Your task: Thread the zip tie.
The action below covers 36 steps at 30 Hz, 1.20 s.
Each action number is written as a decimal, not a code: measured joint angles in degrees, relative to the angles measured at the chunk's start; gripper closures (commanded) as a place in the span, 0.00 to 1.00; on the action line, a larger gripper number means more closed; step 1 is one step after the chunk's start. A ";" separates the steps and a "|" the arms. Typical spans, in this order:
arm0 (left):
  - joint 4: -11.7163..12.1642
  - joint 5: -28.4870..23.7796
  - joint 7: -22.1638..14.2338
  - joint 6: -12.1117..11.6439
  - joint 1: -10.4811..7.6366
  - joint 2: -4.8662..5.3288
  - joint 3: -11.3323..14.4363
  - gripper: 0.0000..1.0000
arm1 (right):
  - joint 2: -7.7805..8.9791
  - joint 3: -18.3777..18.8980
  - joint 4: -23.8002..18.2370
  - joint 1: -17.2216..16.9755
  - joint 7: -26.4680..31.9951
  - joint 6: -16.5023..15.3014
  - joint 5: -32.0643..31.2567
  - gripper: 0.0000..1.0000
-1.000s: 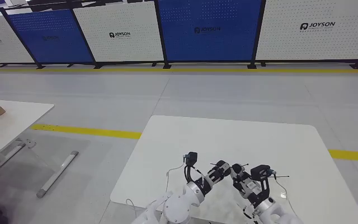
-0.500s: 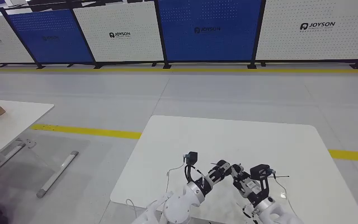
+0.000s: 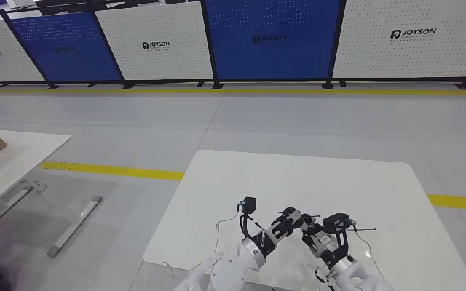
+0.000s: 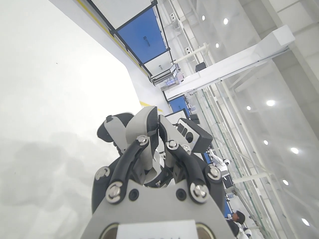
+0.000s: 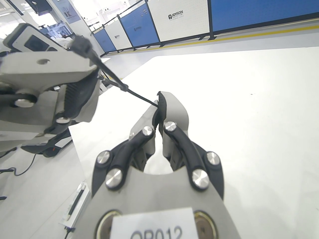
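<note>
White table (image 3: 291, 174): work surface; both arms sit over its near edge, close together.
Change: left gripper (image 4: 158, 123) keeps roughly its place; right gripper (image 5: 158, 105) has also roughly kept its place since a moment ago, so the gap between the two is about the same.
Meaning for task: judged as a step of handling the tie between the two grippers. No threaded loop can be made out, so the task looks early.
Left gripper, state: fingertips pressed together; whether any part of the tie is nipped between them cannot be told.
Zip tie (image 5: 112, 77), place: held in the air at the table's near edge, spanning between the two grippers, its left end close by the left gripper, its right end in the right gripper.
Zip tie, look: black, thin, straight rather than slack. Bulkier dark end at the left, a small lump part way along, a fine tip at the right. Which part is the locking head cannot be told.
Right gripper, state: closed on the tie's fine right end, pinched at the very tips of the pads.
</note>
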 measured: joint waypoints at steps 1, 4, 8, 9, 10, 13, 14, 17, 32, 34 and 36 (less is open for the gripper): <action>-0.26 0.12 0.09 -0.11 0.19 0.03 -0.08 1.00 | 0.00 -0.03 0.02 0.01 0.01 0.00 -0.09 1.00; -0.89 0.23 0.26 -0.32 0.62 0.08 -0.22 1.00 | 0.01 -0.13 0.17 0.04 0.04 -0.11 -0.21 1.00; -1.63 0.29 0.49 -0.70 1.12 0.15 -0.46 1.00 | 0.00 -0.32 0.63 0.23 0.15 -0.25 -0.43 1.00; -1.79 0.27 0.52 -0.78 1.23 0.17 -0.53 1.00 | -0.01 -0.35 0.73 0.27 0.14 -0.26 -0.46 1.00; -2.00 0.27 0.56 -0.87 1.38 0.19 -0.62 1.00 | -0.02 -0.40 0.84 0.32 0.10 -0.26 -0.49 1.00; -2.61 0.40 0.68 -1.12 1.75 0.26 -0.82 1.00 | -0.03 -0.50 1.05 0.42 0.01 -0.26 -0.62 1.00; -2.80 0.46 0.71 -1.21 1.87 0.28 -0.87 1.00 | -0.03 -0.52 1.10 0.44 -0.02 -0.25 -0.67 1.00; -3.28 0.69 0.80 -1.42 2.24 0.33 -0.98 1.00 | -0.04 -0.63 1.28 0.50 -0.13 -0.25 -0.87 1.00; -2.68 0.55 1.76 -0.95 2.38 0.27 -1.14 1.00 | 0.03 -0.12 -1.37 -0.25 -1.18 -0.73 0.32 0.00; -2.25 -0.03 1.87 -1.08 2.09 0.22 -1.27 1.00 | 0.10 0.61 -2.37 -1.01 -2.17 -0.56 1.07 0.00; -2.06 -0.55 2.12 -1.27 1.99 0.20 -1.56 1.00 | 0.17 1.42 -3.05 -1.84 -3.50 -0.87 2.10 0.00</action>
